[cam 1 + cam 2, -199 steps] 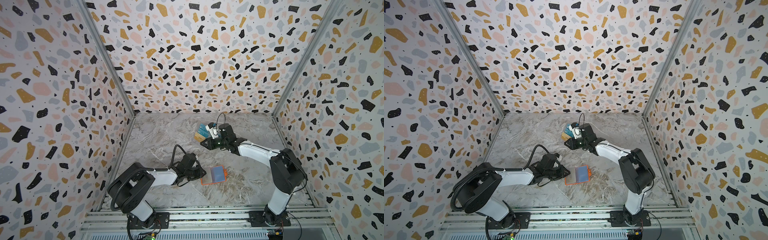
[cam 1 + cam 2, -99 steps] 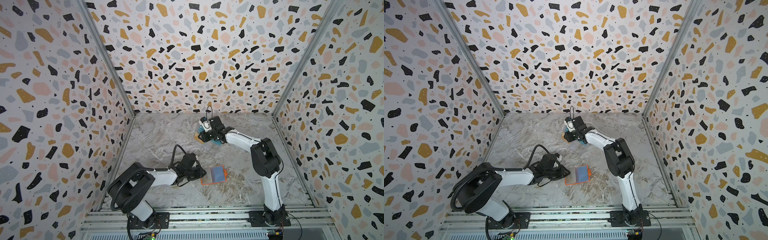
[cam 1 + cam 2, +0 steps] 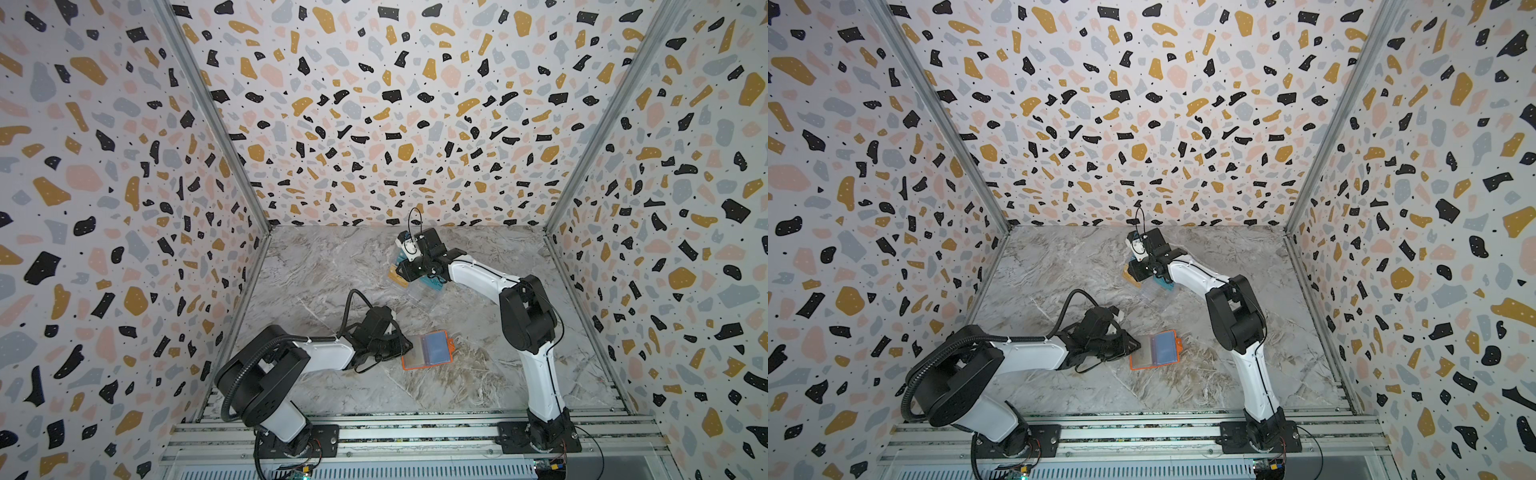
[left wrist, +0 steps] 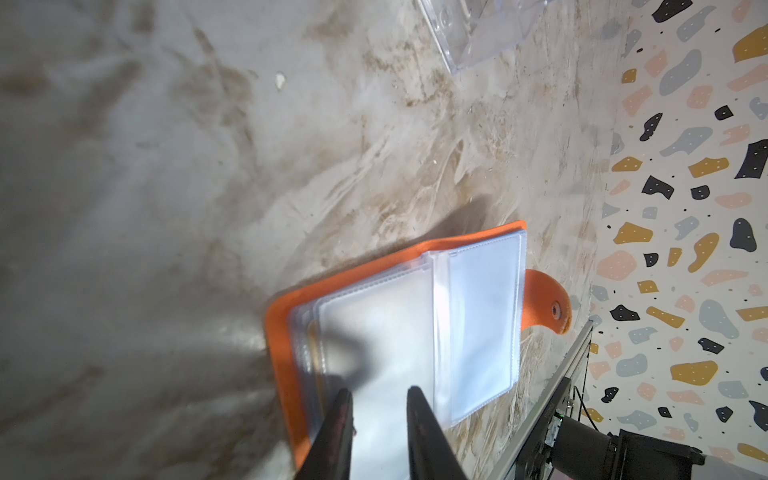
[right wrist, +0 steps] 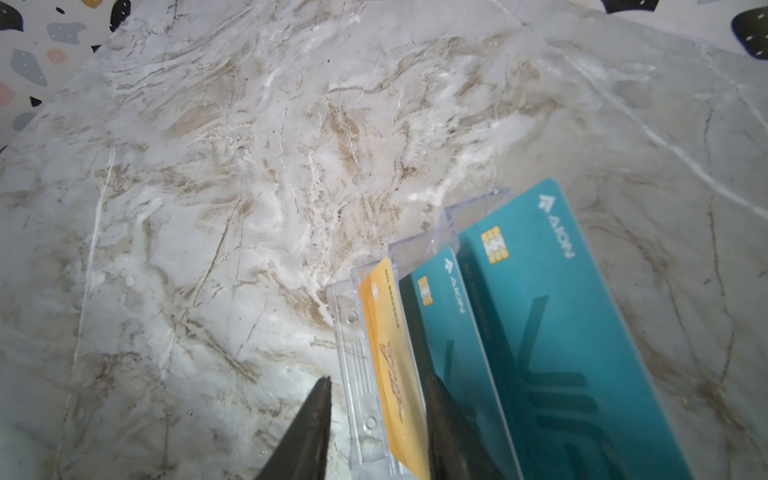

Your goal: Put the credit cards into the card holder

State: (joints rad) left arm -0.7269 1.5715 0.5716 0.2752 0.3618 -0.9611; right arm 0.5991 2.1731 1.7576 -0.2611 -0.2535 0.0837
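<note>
Early days, by the look of things. Near the front of the worktop point(image 4: 166, 166), holding down the open holder point(image 4: 280, 353), it seems, with the left hand point(image 4: 379, 392), jaws narrowly parted over a clear sleeve point(image 4: 374, 332); cannot tell whether pinching it. No card plainly seated in there. At the back, straddling the gold card point(image 5: 386, 332) with the right hand point(image 5: 379, 380) spread, not closed on it; standing in the clear rack point(image 5: 353, 353) beside two teal cards point(image 5: 561, 332). Left: grip, carry over, slide in.
</note>
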